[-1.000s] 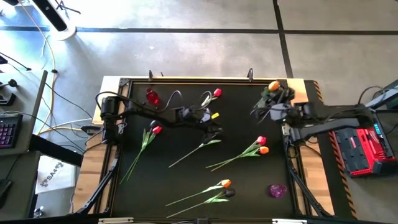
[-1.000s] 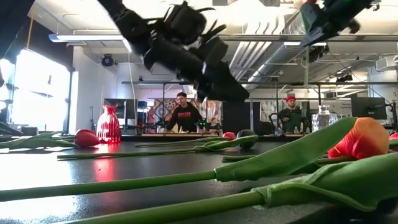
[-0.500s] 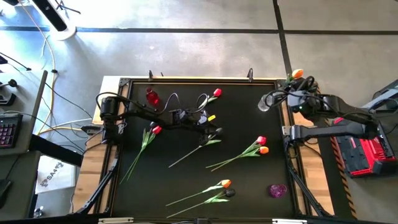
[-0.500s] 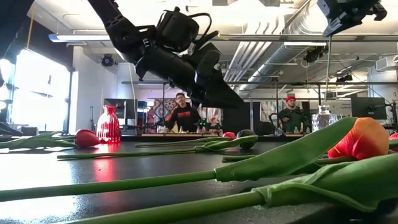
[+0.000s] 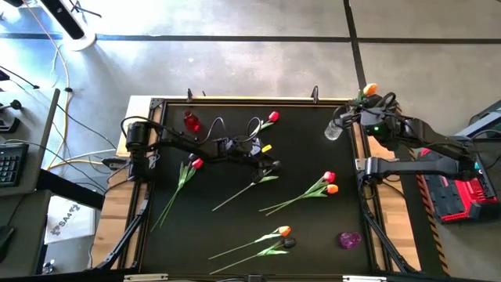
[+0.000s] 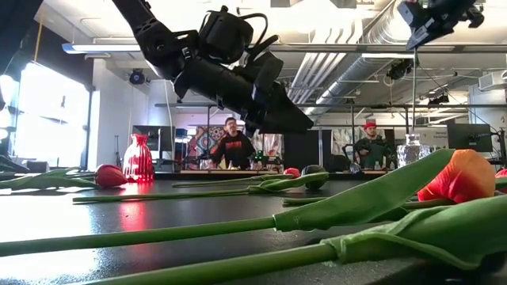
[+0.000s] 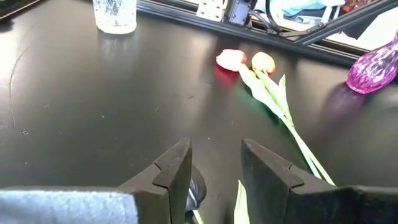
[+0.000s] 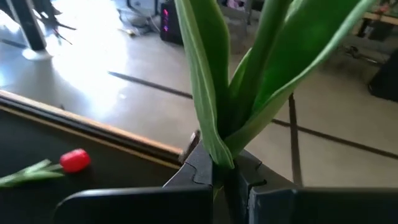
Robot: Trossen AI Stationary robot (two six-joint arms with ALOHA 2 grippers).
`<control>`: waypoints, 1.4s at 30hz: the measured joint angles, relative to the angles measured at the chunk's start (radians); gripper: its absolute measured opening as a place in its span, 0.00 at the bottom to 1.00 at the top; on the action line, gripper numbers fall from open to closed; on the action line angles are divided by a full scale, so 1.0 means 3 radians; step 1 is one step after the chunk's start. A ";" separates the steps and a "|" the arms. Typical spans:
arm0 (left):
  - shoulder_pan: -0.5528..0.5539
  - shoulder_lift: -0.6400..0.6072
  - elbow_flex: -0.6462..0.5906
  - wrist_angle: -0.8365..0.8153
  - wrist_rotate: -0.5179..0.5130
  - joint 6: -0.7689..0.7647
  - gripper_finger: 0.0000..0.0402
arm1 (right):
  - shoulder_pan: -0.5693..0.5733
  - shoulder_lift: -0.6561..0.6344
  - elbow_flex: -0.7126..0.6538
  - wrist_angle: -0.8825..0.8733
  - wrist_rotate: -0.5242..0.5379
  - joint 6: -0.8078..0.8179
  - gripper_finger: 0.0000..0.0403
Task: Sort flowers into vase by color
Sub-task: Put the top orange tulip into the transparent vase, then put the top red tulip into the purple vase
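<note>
I see clear cut-glass vase (image 5: 334,130) empty; right gripper (image 5: 368,103) clamped on orange tulip (image 5: 370,91); left gripper (image 5: 272,166) part-open, empty.

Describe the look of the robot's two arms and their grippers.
Both arms are dark, jointed and slim, with black cables looping along them. The left gripper has two dark, angular, wedge-shaped fingers. The right gripper has matching dark fingers, and a small green light glows on that arm's wrist.
</note>
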 joint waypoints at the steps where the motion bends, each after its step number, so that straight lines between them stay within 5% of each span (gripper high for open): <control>1: -0.0006 0.0000 0.0000 -0.0006 -0.0021 0.0015 0.31 | -0.0025 0.0009 -0.0052 -0.0018 -0.0016 0.0036 0.00; 16: -0.0026 -0.0053 0.0001 -0.0021 -0.0085 0.0047 0.31 | -0.0725 0.0132 -0.0445 0.0231 -0.0663 0.0018 0.00; 23: -0.0025 -0.0151 0.0005 -0.0053 -0.0114 0.0099 0.31 | -0.1212 0.0311 -0.0445 0.0492 -0.1239 -0.0216 0.02; 35: -0.0015 -0.0151 0.0004 -0.0509 -0.0376 0.0118 0.31 | -0.1494 0.0344 -0.0445 0.0590 -0.1383 -0.0204 0.44; 42: 0.0039 -0.0151 0.0002 -0.0667 -0.0388 0.0145 0.31 | -0.1492 0.0059 -0.0443 0.0616 -0.1479 -0.0242 0.55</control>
